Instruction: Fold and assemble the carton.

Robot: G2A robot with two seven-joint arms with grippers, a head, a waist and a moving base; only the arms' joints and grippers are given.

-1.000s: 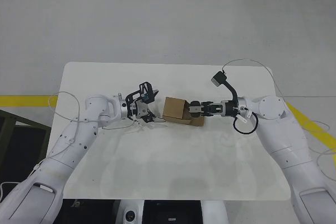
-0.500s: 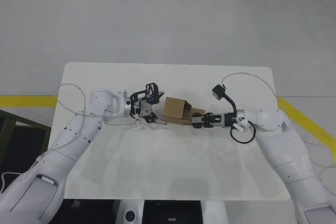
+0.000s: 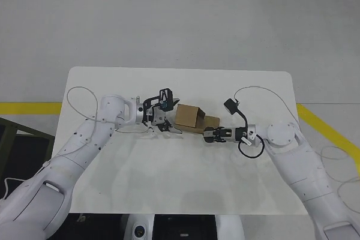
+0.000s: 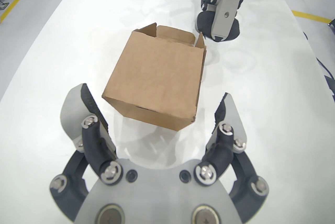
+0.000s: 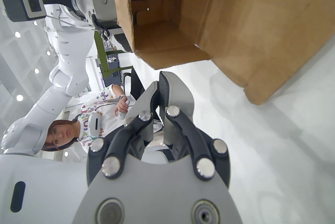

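While the carton (image 3: 189, 117) lay on its side on the table (image 3: 168, 180), my left pincer (image 4: 155, 94) stood spread just beside its closed end. My right pincer (image 5: 161, 83), pressed together, sat near the carton's open flaps.

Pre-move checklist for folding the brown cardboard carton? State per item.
1. Left gripper open: ok, fingers wide at the closed end of the brown cardboard carton.
2. Carton braced: not ok. Neither gripper holds it, and it lies on its side on the white table.
3. Right gripper empty: ok, shut on nothing.
4. End flaps folded: not ok. All are open, with the long flap flat on the table.
5. Right gripper touching the nearest small flap: cannot tell.
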